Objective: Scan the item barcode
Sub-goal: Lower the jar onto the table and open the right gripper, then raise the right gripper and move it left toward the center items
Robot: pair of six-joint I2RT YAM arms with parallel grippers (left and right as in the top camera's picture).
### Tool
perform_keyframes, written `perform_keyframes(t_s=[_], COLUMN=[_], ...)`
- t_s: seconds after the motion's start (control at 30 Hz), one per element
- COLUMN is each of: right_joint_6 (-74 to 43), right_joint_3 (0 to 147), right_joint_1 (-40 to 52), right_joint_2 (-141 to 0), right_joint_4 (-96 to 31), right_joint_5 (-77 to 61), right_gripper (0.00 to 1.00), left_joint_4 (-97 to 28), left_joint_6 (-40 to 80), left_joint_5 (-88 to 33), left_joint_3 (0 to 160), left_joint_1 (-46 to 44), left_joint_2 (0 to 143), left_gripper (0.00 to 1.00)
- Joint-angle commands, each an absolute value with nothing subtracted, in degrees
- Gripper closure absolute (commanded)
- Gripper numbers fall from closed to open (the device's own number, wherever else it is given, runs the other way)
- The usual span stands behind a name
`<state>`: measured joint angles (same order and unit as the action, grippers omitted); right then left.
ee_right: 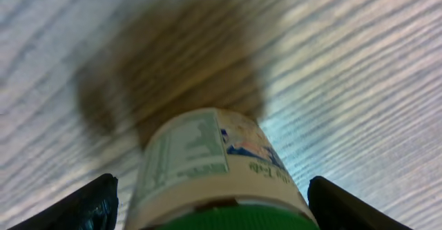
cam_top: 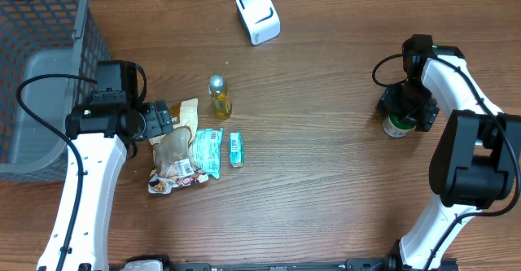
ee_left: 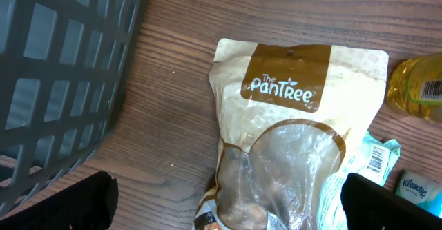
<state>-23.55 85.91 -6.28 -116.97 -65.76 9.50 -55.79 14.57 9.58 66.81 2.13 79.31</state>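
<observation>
A small jar point(cam_top: 396, 126) with a green lid and a pale label stands upright on the wooden table at the right. My right gripper point(cam_top: 402, 112) hangs over it. In the right wrist view the jar point(ee_right: 207, 161) sits between the two black fingers point(ee_right: 90, 206), and the right gripper point(ee_right: 213, 209) is open around it. My left gripper point(cam_top: 167, 121) is open above a beige Pantree pouch point(cam_top: 172, 153). The left wrist view shows that pouch point(ee_left: 297, 106) lying flat between the widely spread tips of the left gripper point(ee_left: 228, 206). A white scanner point(cam_top: 257, 15) stands at the back.
A grey mesh basket point(cam_top: 41, 67) fills the left edge, close to the left arm, and its wall point(ee_left: 62, 71) shows in the left wrist view. A yellow oil bottle point(cam_top: 218, 96), a teal packet point(cam_top: 207, 150) and a small Kleenex pack point(cam_top: 236, 150) lie by the pouch.
</observation>
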Motion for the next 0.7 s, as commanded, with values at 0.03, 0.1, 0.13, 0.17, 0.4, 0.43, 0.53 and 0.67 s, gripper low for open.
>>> perform_keyframes(t_s=[0.03,0.1,0.13,0.17,0.4,0.43,0.53,0.67], right_joint_6=[-22.02,-20.75,-19.09,-17.34,-14.5,-14.15,-13.19,-13.19], right_joint_3=[88.82,90.56,91.57,92.68,94.26,94.26,94.24,94.24], right_joint_1=[-6.22,-6.22,-6.22,-6.22,-6.09,-6.09,-6.07,-5.1], right_joint_2=[-116.16,-116.16,-116.16,-116.14,-116.16,-116.16,-116.16,-116.16], right_joint_4=[-65.17,-65.08,-64.77,-64.29,-57.78,-57.12,-55.68,-55.48], right_joint_5=[11.57,11.55,11.57,11.57,2.09,-1.48,-15.07,-24.25], right_gripper=[0.16,0.16,0.15,0.15,0.12,0.12,0.15,0.15], left_joint_4=[-55.83,-55.83,-55.83,-55.83,-55.83,-55.83,-55.83,-55.83], left_joint_6=[13.69,13.69,13.69,13.69,13.69,13.69,13.69,13.69], left_joint_5=[9.37,9.37,9.37,9.39,9.37,9.37,9.37,9.37], left_joint_3=[67.96,67.96,67.96,67.96,67.96,67.96,67.96,67.96], left_joint_1=[2.22,2.22,2.22,2.22,2.22,2.22,2.22,2.22], left_joint_2=[79.4,79.4,79.4,79.4,79.4,79.4,79.4,79.4], left_gripper=[0.0,0.01,0.0,0.0,0.0,0.01,0.0,0.0])
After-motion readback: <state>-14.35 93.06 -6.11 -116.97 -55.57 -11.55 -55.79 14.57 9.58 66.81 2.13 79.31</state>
